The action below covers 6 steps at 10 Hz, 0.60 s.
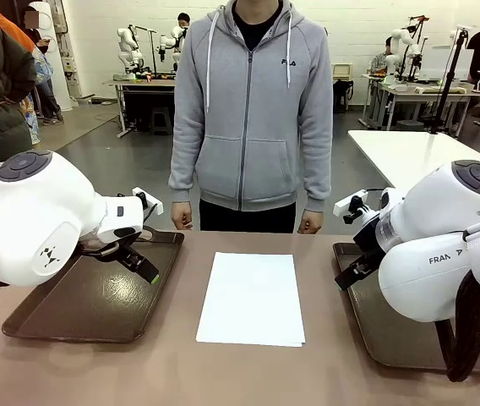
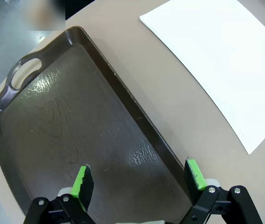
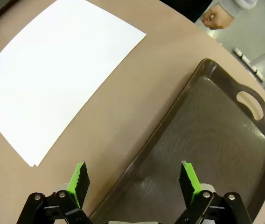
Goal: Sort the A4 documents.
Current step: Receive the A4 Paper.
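The A4 documents (image 1: 251, 298) lie as a neat white pile in the middle of the table, between two dark brown handled trays. They also show in the left wrist view (image 2: 221, 60) and the right wrist view (image 3: 58, 79). My left gripper (image 1: 141, 264) hovers over the left tray (image 1: 71, 313), open with nothing between its green pads (image 2: 138, 176). Over the inner edge of the right tray (image 1: 392, 338) my right gripper (image 1: 351, 272) hangs open and holds nothing (image 3: 133, 178). Both trays (image 2: 53, 116) (image 3: 216, 135) look bare.
A person in a grey hoodie (image 1: 251, 110) stands at the far side of the table, with hands (image 1: 181, 216) (image 1: 310, 223) hanging just behind its edge; one hand (image 3: 214, 16) shows in the right wrist view. Bare tabletop (image 1: 189, 254) surrounds the pile.
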Tool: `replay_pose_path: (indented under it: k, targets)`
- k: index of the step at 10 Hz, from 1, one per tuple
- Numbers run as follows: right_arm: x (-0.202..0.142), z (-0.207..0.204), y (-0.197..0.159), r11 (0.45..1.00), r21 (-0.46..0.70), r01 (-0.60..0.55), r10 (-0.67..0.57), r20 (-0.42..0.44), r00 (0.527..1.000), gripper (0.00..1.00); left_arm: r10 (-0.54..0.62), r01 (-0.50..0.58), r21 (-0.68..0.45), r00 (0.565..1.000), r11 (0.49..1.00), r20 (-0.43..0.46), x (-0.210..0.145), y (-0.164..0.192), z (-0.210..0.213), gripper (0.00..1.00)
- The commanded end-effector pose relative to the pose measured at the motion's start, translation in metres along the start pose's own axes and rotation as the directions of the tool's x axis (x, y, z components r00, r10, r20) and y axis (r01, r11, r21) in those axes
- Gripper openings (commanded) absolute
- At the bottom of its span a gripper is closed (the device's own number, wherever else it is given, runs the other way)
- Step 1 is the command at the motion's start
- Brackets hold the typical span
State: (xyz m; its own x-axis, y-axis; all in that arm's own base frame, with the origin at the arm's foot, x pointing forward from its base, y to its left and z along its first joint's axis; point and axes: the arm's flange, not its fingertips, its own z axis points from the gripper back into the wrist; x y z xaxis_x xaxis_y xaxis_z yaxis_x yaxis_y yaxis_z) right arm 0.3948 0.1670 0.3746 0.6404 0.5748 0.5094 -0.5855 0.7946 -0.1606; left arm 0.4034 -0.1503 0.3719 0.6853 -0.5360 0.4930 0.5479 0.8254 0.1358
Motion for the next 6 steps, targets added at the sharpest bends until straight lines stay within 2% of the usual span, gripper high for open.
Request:
replay_pose_path:
  k: [1, 2, 3, 6]
  targets:
    - [0.0, 0.0, 0.0, 1.0, 0.0, 0.001, -0.001, 0.0, 1.0, 1.0, -0.001, 0.001, 0.0, 1.0, 1.0, 0.0, 0.0, 0.0, 0.0, 1.0]
    - [0.0, 0.0, 0.0, 1.0, 0.0, 0.0, 0.0, 0.0, 1.0, 1.0, 0.0, 0.0, 0.0, 1.0, 1.0, 0.0, 0.0, 0.0, 0.0, 1.0]
    - [-0.008, 0.022, -0.015, 0.999, 0.021, 0.041, -0.042, 0.067, 0.997, 1.0, -0.016, 0.016, 0.002, 1.0, 1.0, 0.006, -0.003, 0.004, 0.023, 1.0]
    - [-0.038, 0.086, -0.06, 0.978, 0.122, 0.171, -0.191, 0.183, 0.964, 1.0, 0.043, -0.042, -0.141, 0.999, 0.989, 0.009, -0.016, 0.025, 0.083, 1.0]
